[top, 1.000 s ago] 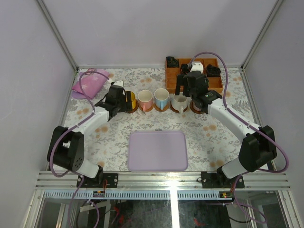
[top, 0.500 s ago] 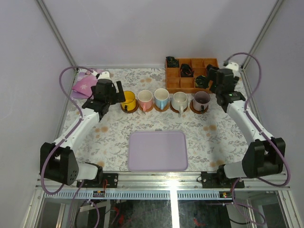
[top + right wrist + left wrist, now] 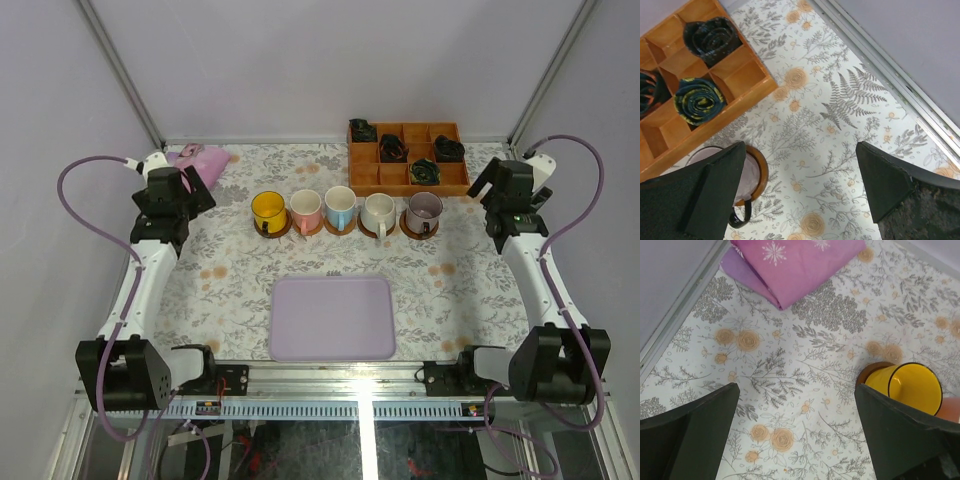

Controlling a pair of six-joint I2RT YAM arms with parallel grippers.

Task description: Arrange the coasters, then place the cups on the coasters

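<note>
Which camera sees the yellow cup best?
The left wrist view: the yellow cup looks big and close, sitting on its coaster, though a black finger hides part of it. The top view shows it whole but tiny, leftmost in the row. The right wrist view misses it.

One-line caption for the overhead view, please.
Five cups sit in a row, one per coaster, beyond the lavender tray; the left gripper and right gripper hover open at either side.

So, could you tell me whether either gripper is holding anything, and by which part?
Nothing is held: the left gripper and the right gripper both stand open, with the tablecloth showing between the jaws.
</note>
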